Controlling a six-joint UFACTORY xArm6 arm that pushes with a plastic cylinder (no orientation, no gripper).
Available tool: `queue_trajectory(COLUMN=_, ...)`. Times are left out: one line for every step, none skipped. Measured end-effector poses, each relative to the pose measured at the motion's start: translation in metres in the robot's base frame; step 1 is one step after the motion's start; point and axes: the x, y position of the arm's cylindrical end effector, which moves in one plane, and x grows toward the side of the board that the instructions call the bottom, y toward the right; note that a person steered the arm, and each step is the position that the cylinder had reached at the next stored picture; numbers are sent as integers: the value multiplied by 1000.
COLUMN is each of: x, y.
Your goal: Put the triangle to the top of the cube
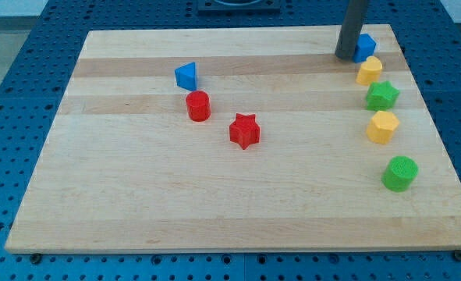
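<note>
Take the blue cube (365, 46) as your landmark: it sits at the counter's (136, 203) top right, with your tip (345, 56) touching its left side. There is no hand; nothing is held. The blue triangle (186, 76) lies well left of the cube. Circle behind the triangle's left side, then push it rightward toward the space above the cube.

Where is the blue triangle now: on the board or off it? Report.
On the board: the blue triangle rests on the wooden board, above the red cylinder, far from my tip.
</note>
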Motion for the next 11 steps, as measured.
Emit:
queue_trajectory(x=2, y=-4)
queue_trajectory(x=52, y=-84)
queue_trajectory(x=117, y=-152)
queue_trajectory(x=119, y=-187)
queue_trajectory(x=117, y=-228)
queue_trajectory(x=101, y=-266)
queue_trajectory(x=90, y=-309)
queue_trajectory(x=44, y=-285)
queue_trajectory(x=18, y=-248)
queue_trajectory(x=21, y=-212)
queue_trajectory(x=14, y=-164)
